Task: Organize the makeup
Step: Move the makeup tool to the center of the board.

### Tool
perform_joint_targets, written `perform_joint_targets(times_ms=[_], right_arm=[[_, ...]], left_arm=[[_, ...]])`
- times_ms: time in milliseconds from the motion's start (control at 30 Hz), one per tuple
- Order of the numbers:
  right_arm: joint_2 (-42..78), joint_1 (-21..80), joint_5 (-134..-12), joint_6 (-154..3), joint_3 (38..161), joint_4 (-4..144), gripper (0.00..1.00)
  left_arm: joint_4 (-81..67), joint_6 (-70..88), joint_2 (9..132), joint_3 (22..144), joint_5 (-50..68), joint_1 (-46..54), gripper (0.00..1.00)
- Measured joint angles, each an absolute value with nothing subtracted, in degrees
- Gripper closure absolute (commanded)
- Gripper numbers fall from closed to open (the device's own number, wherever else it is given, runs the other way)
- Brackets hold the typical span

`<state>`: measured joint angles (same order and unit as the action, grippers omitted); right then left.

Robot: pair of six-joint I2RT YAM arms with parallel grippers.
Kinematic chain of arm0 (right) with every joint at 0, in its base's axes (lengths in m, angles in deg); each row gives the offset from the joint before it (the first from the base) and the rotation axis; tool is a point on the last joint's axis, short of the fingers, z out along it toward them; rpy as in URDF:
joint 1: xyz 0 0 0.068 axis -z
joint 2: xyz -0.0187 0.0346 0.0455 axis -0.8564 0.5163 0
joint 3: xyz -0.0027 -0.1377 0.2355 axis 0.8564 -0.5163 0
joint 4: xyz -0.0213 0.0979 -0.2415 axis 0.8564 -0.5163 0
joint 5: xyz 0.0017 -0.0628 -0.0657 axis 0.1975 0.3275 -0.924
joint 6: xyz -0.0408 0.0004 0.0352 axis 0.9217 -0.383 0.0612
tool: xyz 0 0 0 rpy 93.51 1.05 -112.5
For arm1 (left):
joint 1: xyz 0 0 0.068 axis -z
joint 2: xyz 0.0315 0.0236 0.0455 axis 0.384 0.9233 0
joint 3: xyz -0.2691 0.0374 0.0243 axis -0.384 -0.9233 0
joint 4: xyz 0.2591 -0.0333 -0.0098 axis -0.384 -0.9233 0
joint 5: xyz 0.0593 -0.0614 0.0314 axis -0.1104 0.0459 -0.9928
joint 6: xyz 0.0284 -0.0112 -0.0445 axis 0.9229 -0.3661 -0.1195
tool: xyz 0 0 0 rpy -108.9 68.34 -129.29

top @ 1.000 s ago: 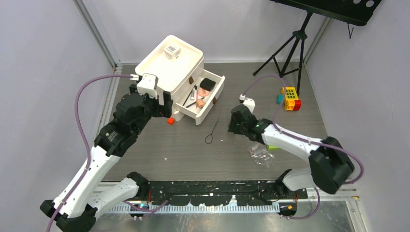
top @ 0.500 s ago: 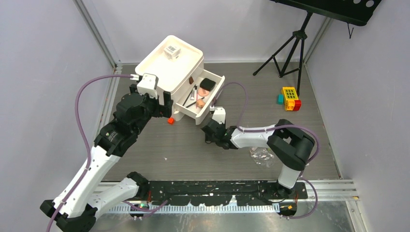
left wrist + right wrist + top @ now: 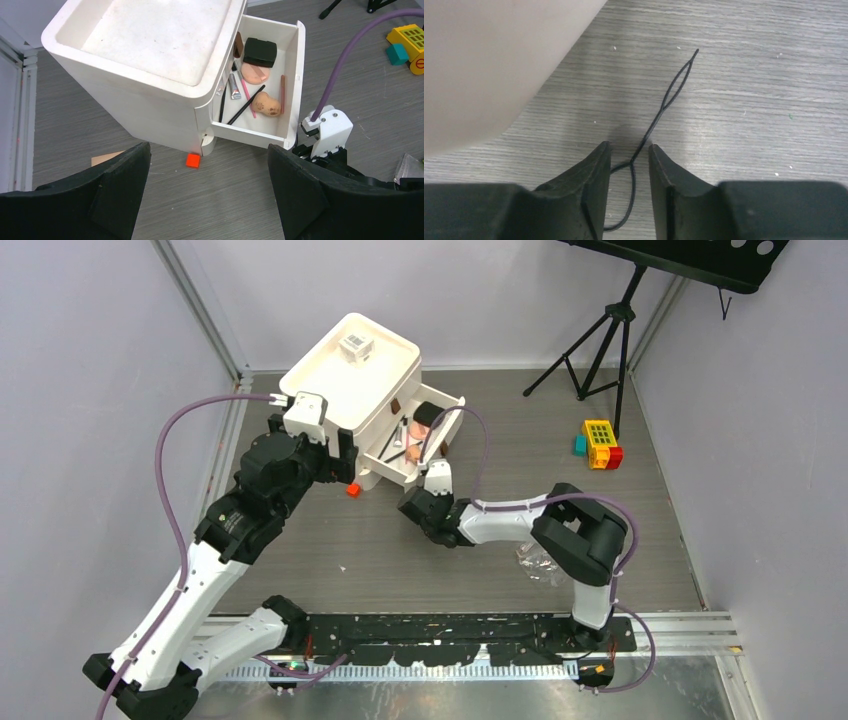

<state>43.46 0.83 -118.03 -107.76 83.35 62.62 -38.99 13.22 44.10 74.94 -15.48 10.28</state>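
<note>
The white organizer (image 3: 340, 380) has its drawer (image 3: 292, 75) pulled open. In it lie a black compact (image 3: 259, 51), a pink puff (image 3: 255, 73), a peach sponge (image 3: 265, 103), a black pencil (image 3: 245, 105), a reddish pencil (image 3: 282, 94) and a small tube (image 3: 234, 87). A clear barcoded box (image 3: 356, 345) sits on top. My right gripper (image 3: 629, 147) is low over the table by the drawer front, open a little, with a thin black wire loop (image 3: 674, 87) lying between its fingers. My left gripper (image 3: 207, 165) is open and empty, above the floor before the organizer.
A small red cube (image 3: 192, 160) lies at the organizer's foot. Yellow, red and green toy blocks (image 3: 600, 444) sit at the far right. Crumpled clear plastic (image 3: 540, 562) lies near the right arm's base. A black tripod (image 3: 600, 340) stands at the back right.
My right arm has swung left across the table and come down over the black wire loop beside the drawer. The left arm has not moved.
</note>
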Motion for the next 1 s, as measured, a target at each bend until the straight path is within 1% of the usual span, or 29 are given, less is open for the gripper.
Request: perform_joint_targets(times_ms=[233, 300, 333, 367, 533, 833, 867, 1000], right_arm=[[43.15, -0.17, -121.39, -108.59, 82.56, 60.59, 0.86], [41.78, -0.24, -122.33, -109.38, 80.7, 60.26, 0.92], [40.73, -0.22, -122.79, -109.82, 79.52, 59.69, 0.99], [38.23, -0.09, -123.6, -110.98, 76.77, 57.55, 1.0], [32.55, 1.51, -124.01, -113.34, 71.85, 55.3, 1.0], [21.43, 5.71, -122.88, -115.13, 67.68, 55.76, 1.0], [20.42, 6.25, -122.44, -115.17, 67.22, 56.06, 0.99], [18.8, 7.91, -121.15, -115.32, 66.56, 56.74, 0.89]], left_arm=[[-38.99, 13.22, 44.1, 74.94, -15.44, 9.93, 0.11], [-38.99, 13.22, 44.1, 74.94, -15.44, 9.89, 0.11], [-38.99, 13.22, 44.1, 74.94, -15.46, 9.89, 0.12], [-38.99, 13.2, 44.1, 74.94, -15.44, 9.86, 0.11], [-38.99, 13.15, 44.12, 74.94, -15.05, 9.64, 0.11], [-38.99, 13.04, 44.14, 74.94, -14.87, 9.64, 0.12], [-38.99, 13.02, 44.14, 74.94, -14.87, 9.64, 0.12], [-38.99, 13.0, 44.18, 74.94, -14.87, 9.64, 0.12]])
